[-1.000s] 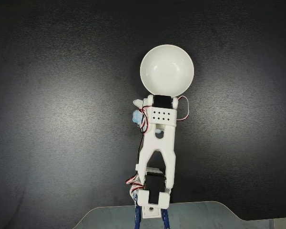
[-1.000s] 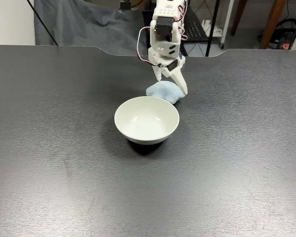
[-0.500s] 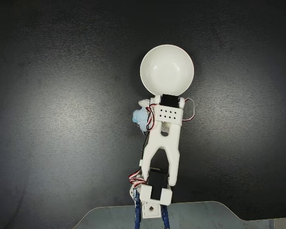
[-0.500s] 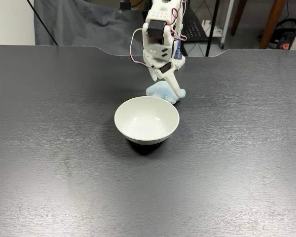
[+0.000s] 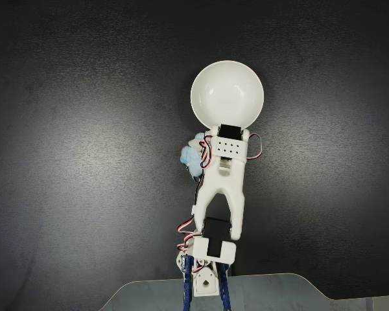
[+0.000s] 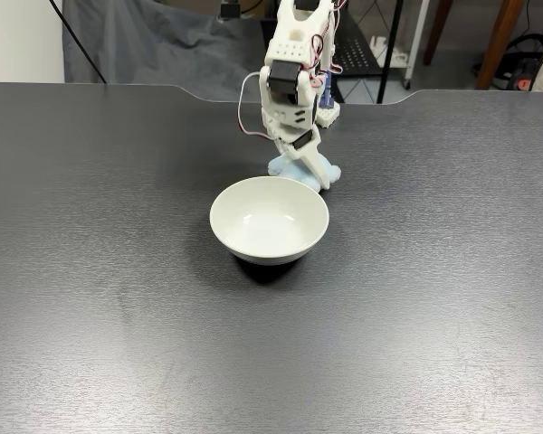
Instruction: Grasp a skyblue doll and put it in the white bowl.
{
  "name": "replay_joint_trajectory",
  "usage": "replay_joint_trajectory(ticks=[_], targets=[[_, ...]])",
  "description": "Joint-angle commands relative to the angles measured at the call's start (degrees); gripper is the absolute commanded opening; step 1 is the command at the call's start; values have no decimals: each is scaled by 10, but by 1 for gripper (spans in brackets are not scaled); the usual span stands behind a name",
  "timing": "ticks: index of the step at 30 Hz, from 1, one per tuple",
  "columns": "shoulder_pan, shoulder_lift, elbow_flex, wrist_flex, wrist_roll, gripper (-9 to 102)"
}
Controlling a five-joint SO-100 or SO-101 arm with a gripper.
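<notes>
Fixed view, claw [image 6: 311, 172] over fluffy skyblue doll [image 6: 328, 172], beside glossy white bowl [image 6: 269, 220].

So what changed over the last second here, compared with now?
The gripper has swung slightly leftward in the front fixed view and settled lower over the skyblue doll, with its wrist nearer the white bowl from above. Whether it has closed is unclear. The doll shifted slightly; the bowl stayed put, empty.

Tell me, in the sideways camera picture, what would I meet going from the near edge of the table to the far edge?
White bowl → skyblue doll with the gripper on it → grey cloth behind the table.
</notes>
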Motion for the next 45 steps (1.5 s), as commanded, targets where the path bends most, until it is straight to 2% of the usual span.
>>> replay_joint_trajectory(ticks=[1, 15, 19, 26, 31, 37, 45], targets=[[2, -9, -12, -19, -4, 58], [8, -4, -11, -22, 4, 55], [8, -3, -11, -22, 4, 40], [8, -3, -11, -22, 5, -3], [8, 38, -13, -14, 7, -1], [3, 244, -13, -6, 7, -2], [0, 445, -14, 132, 8, -2]])
